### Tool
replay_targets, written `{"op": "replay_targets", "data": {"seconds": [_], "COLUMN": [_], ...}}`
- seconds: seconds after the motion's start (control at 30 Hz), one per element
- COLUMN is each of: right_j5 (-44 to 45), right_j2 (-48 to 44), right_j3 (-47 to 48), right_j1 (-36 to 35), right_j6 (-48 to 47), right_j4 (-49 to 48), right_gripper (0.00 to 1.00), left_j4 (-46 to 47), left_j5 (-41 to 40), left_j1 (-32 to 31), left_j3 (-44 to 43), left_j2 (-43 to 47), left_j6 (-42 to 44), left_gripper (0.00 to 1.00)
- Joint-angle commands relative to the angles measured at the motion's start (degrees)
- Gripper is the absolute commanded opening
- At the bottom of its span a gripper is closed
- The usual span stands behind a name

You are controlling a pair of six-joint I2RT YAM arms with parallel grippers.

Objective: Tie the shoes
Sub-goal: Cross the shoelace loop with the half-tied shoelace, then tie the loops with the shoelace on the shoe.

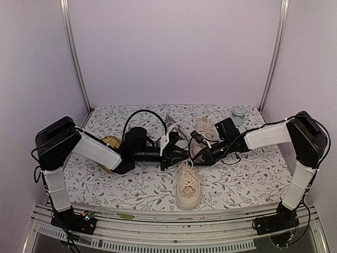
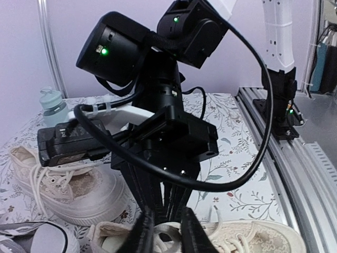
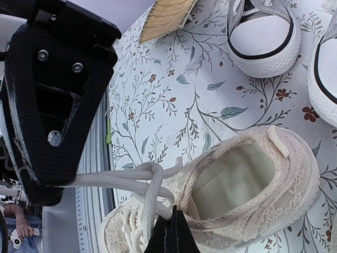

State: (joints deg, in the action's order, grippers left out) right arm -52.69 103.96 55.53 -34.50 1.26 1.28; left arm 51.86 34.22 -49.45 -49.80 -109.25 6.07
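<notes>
A cream shoe lies near the table's front, its toe toward me, and also shows in the wrist views. Its laces are crossed in a knot, with two strands stretching sideways to my left gripper. That gripper's jaws stand partly open on either side of a lace loop. My right gripper is shut, pinching a lace at the shoe's throat. The second cream shoe lies behind. Two grey shoes with white toe caps lie further back.
A pale green bottle stands at the back right. A straw-coloured round thing lies behind my left arm. The metal rail runs along the near edge of the floral cloth. The two grippers face each other closely.
</notes>
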Motion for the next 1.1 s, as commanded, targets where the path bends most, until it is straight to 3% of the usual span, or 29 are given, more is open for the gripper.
{"op": "replay_targets", "data": {"seconds": [0.0, 0.03, 0.27, 0.77, 1.07], "right_j5": [0.8, 1.3, 5.2, 12.3, 15.3], "right_j2": [-2.6, -2.8, -6.7, -13.0, -12.1], "right_j3": [-0.1, -0.1, -2.8, -9.6, -10.4], "right_j1": [-0.4, -0.4, -0.4, -0.4, 0.0], "right_j6": [-0.6, -0.6, -0.6, 1.2, 1.8], "right_j4": [1.2, 1.5, 3.1, 7.0, 7.3], "right_gripper": [0.01, 0.01, 0.01, 0.01, 0.01], "left_j4": [-2.3, -2.7, -3.3, -13.1, -17.3], "left_j5": [-1.5, -1.9, -11.6, -14.7, -17.4], "left_j1": [0.1, 0.1, 0.3, 0.3, 0.6], "left_j3": [-1.0, -0.7, 5.4, 9.9, 11.4], "left_j2": [-0.1, 0.0, 4.4, 6.1, 7.2], "left_j6": [0.8, 0.7, -0.6, -4.9, -6.1], "left_gripper": [0.07, 0.0, 0.0, 0.0, 0.0]}}
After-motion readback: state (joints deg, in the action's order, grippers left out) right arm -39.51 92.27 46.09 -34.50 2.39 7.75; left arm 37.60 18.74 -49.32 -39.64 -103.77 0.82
